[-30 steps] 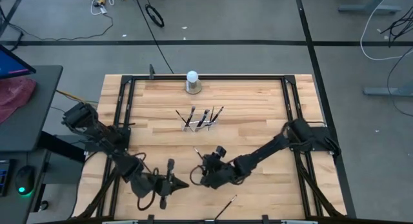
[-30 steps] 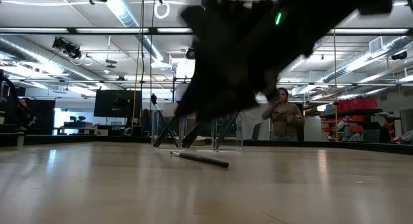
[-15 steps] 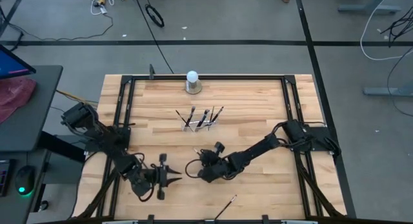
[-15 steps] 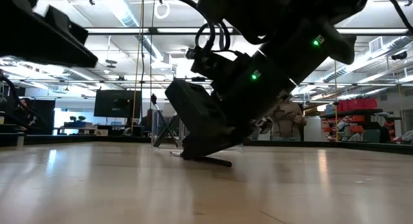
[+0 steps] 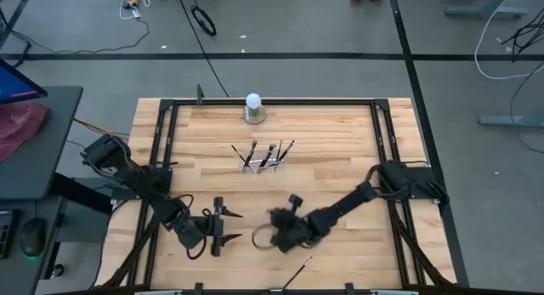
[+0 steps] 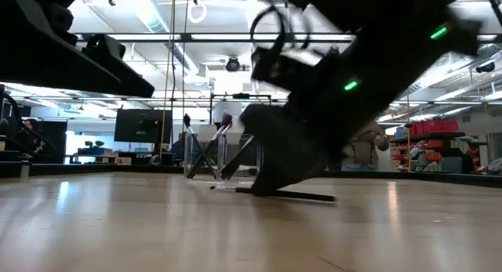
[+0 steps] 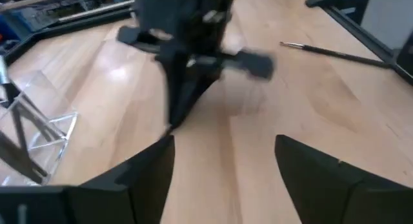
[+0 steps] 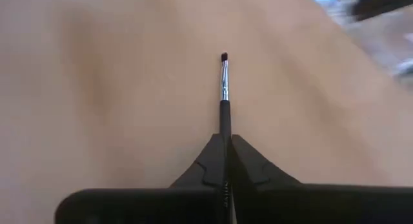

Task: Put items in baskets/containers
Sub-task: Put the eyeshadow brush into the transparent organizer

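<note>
On the wooden table point(image 5: 340, 150), the right pincer point(image 8: 224, 161) is clamped on a thin brush point(image 8: 224, 95); the left pincer point(image 5: 228, 226) gapes wide, empty.

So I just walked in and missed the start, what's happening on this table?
The right tool is shut on a makeup brush, low over the near part of the table. Several brushes already stand in the clear holder mid-table, and one lies loose by the near edge. The left tool waits open nearby.
</note>
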{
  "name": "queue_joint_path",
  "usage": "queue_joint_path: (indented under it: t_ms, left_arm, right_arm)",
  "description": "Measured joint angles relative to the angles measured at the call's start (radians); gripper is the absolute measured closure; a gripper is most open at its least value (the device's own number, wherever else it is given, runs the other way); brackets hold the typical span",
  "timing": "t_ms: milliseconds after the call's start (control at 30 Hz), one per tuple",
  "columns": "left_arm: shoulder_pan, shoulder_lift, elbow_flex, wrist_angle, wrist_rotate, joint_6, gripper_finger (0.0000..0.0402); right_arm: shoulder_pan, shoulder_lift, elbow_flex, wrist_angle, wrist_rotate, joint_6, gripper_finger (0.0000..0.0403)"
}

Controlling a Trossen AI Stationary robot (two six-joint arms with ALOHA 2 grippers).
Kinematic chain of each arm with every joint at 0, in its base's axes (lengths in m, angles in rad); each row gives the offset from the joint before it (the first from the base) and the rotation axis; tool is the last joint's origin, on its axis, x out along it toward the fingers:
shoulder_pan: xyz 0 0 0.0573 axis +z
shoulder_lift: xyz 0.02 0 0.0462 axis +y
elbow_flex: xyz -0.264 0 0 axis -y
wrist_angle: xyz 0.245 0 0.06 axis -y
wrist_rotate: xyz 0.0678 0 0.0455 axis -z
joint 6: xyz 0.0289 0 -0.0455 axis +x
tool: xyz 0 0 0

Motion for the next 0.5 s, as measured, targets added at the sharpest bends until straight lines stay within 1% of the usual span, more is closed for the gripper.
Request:
queue_joint_path:
  t_ms: [67, 167, 233, 300, 400, 500]
  left_arm:
    - [0.002, 0.0, 0.0, 0.011, 0.012, 0.029, 0.0117]
    - [0.002, 0.0, 0.0, 0.054, 0.035, 0.105, 0.0108]
    - [0.002, 0.0, 0.0, 0.096, 0.075, 0.169, 0.0107]
    - [0.0, 0.0, 0.0, 0.144, 0.137, 0.239, 0.0106]
    - [-0.002, 0.0, 0.0, 0.239, 0.253, 0.307, 0.0106]
    - [-0.002, 0.0, 0.024, 0.331, 0.312, 0.392, 0.0106]
  right_arm:
    - [0.036, -0.016, 0.0, 0.041, -0.024, -0.023, 0.04]
    - [0.09, -0.05, 0.0, 0.133, -0.019, -0.082, 0.0401]
    - [0.122, -0.071, 0.001, 0.216, -0.006, -0.156, 0.0401]
    - [0.154, -0.094, 0.001, 0.319, -0.005, -0.238, 0.0401]
    - [0.191, -0.117, 0.003, 0.508, -0.065, -0.363, 0.0402]
    - [0.198, -0.112, 0.004, 0.748, -0.159, -0.5, 0.0402]
